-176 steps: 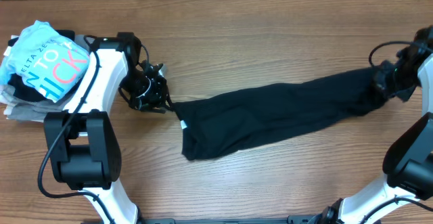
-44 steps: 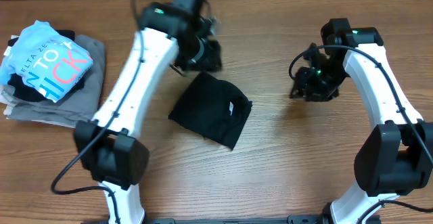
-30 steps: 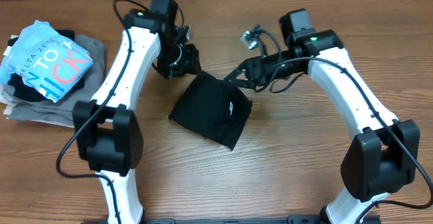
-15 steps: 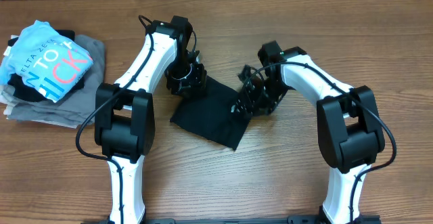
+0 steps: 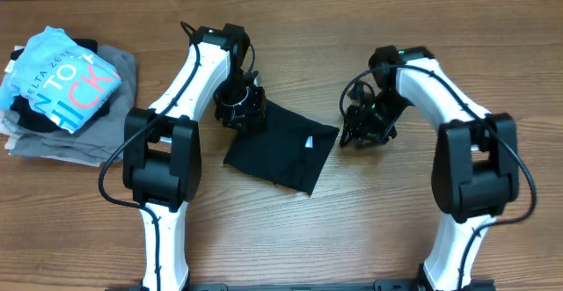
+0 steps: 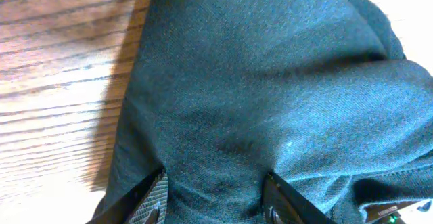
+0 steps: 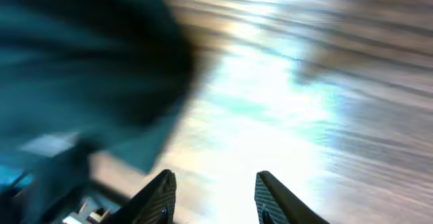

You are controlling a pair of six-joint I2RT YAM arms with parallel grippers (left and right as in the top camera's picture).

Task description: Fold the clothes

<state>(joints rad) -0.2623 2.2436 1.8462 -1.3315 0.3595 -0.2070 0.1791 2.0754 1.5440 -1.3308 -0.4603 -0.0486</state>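
The clothes, a black T-shirt (image 5: 280,149), lie folded into a small square in the middle of the table, with a white tag (image 5: 310,143) showing near the right corner. My left gripper (image 5: 242,111) hovers open above the shirt's upper left corner. In the left wrist view its jaws (image 6: 218,200) stand apart with black fabric (image 6: 270,82) lying between them. My right gripper (image 5: 365,130) hovers just right of the shirt over bare wood, open and empty (image 7: 213,197). The right wrist view is blurred, with the shirt (image 7: 81,55) at its left.
A pile of other garments lies at the far left: a light blue printed shirt (image 5: 60,76) on top of a grey garment (image 5: 123,73). Both arm bases stand along the table's near edge.
My right gripper has moved left and is now just off the shirt's right edge, and the shirt's right corner now reaches less far right. The left gripper stayed near the upper left corner.
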